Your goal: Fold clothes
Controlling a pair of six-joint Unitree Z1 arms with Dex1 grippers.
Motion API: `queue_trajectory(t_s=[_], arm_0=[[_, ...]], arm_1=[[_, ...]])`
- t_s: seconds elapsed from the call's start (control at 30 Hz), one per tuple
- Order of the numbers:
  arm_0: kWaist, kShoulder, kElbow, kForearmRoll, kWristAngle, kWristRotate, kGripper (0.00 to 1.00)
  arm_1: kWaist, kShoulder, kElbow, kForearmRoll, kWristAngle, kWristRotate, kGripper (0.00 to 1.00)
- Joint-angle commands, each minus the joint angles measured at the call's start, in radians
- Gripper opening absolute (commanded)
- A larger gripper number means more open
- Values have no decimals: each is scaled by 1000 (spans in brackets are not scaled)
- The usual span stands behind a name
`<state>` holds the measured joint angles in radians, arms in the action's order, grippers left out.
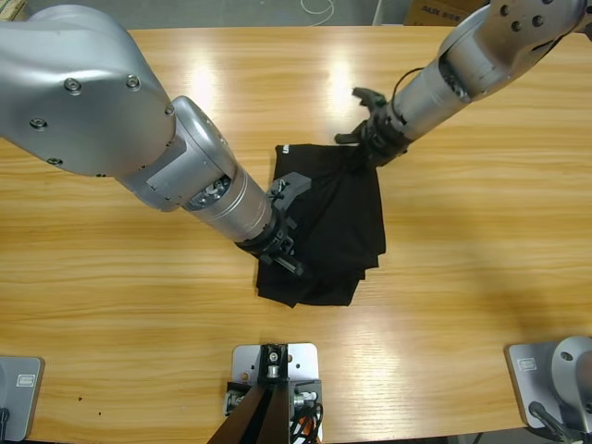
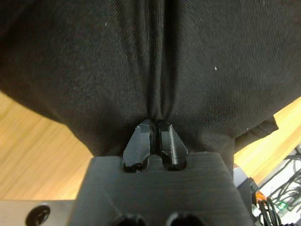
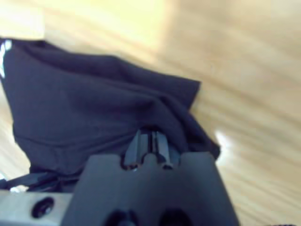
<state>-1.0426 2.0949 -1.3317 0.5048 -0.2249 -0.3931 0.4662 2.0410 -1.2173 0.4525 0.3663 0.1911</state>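
The long wooden table [image 1: 111, 277] has only one item on it: the black shirt [image 1: 338, 217], lying in a loose folded bundle near the middle, a small white label showing at its upper left corner. My left gripper [image 2: 154, 134] has its jaws pinched together on a pleat of the fabric at the bundle's lower left edge; the cloth gathers into a ridge right at the tips. My right gripper [image 3: 149, 143] sits at the upper right corner, jaws closed with cloth bunched over them, so I judge it is holding that corner too. The shirt looks light, limp and matte, so it will sag and drape instead of keeping a crease. I would hold hems and corners through all layers, since a single layer would peel away.
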Motion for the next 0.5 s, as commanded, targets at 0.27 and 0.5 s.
queue_trajectory(t_s=[0.27,0.5], arm_0=[[-18,36,-19,79,16,-6,186],[34,-69,-240,194,29,17,186]], arm_1=[[-110,-129,34,108,-69,-22,0],[1,-492,89,263,10,42,0]])
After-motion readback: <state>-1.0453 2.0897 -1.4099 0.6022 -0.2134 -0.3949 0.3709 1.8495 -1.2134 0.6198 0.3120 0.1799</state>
